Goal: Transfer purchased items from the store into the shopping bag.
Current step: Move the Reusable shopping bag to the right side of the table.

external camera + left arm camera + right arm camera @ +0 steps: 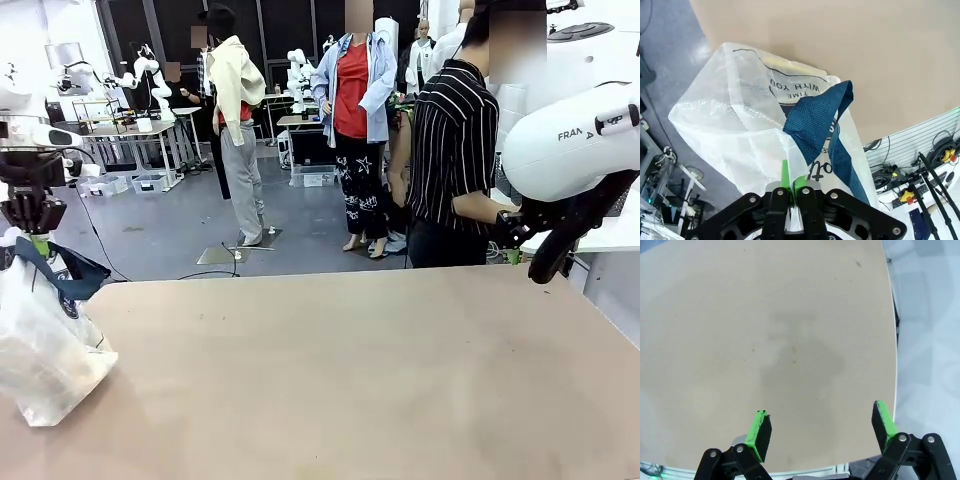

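The shopping bag [42, 345] hangs at the table's left edge, whitish and see-through, with navy handles [60, 272]. My left gripper [38, 238] holds it up from above. In the left wrist view the gripper [791, 181] is shut on the bag's [735, 125] white rim, and a navy strap [815, 122] drapes beside the green pads. My right gripper [512, 248] hovers at the table's far right. In the right wrist view it [822, 426] stands open over bare tabletop with nothing between its fingers [760, 432]. The store is out of view, and a yellowish item shows faintly through the bag.
The tan table [350, 380] spreads across the middle. A person in a striped shirt [455, 150] stands at its far right corner, close to my right arm. The table's edge [894, 365] runs just beside my right gripper. Cables lie on the floor [910, 185] beyond the bag.
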